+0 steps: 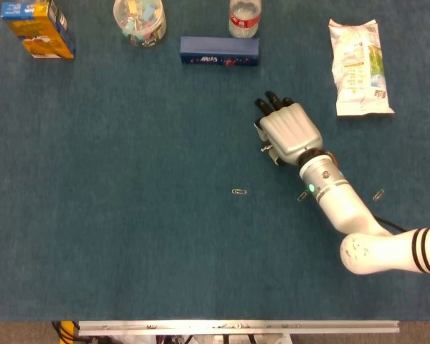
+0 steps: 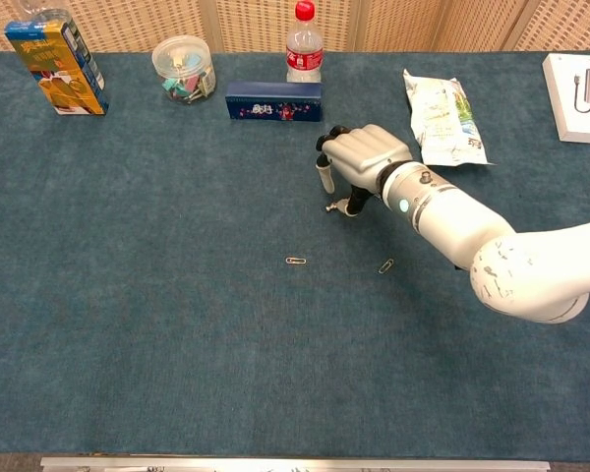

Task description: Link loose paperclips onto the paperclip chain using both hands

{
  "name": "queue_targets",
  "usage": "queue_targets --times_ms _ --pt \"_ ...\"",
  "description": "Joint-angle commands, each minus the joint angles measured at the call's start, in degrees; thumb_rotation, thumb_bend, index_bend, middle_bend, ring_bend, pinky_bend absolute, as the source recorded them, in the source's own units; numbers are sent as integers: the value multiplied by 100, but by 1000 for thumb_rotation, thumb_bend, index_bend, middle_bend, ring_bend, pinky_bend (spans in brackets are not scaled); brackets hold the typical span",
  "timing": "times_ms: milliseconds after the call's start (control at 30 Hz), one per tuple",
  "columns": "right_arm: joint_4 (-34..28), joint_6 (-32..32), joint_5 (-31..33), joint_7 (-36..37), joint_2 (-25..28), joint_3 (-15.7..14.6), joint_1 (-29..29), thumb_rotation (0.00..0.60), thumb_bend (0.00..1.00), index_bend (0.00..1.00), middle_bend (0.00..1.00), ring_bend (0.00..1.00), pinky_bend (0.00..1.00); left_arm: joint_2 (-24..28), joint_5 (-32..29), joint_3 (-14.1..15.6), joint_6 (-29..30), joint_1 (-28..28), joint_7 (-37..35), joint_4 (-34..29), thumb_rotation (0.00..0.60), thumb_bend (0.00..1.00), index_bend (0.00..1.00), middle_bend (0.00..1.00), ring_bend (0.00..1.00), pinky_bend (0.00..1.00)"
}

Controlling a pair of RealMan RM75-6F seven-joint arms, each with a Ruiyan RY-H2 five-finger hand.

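Right hand (image 2: 366,157) is down at the mat, fingers curled, perhaps pinching something small; paperclips (image 2: 295,261) lie apart nearby.

I get even, bright overhead light in both views, with the blue worktop (image 1: 115,215) evenly lit and only faint, soft shadows. The white snack packet (image 1: 360,66) looks slightly washed out. Focus is sharp throughout, though fine detail stays grainy.

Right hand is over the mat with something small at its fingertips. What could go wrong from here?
1. The right hand seems to pinch something tiny and metallic; a light pinch could drop it.
2. Three loose paperclips lie flat on the mat, hard to lift.
3. The left hand is out of view, so linking can't begin.
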Motion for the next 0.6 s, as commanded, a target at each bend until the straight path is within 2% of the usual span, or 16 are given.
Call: queue_targets --times_ms 33,600 --pt "96 -16 1 -51 -71 -17 18 600 277 504 135 51 213 -1 0 1 -1 5 -4 12 600 272 351 102 49 12" --pt "333 -154 114 -186 -234 -20 52 600 277 504 135 51 213 -34 0 -1 -37 19 -71 90 600 272 351 102 49 12"
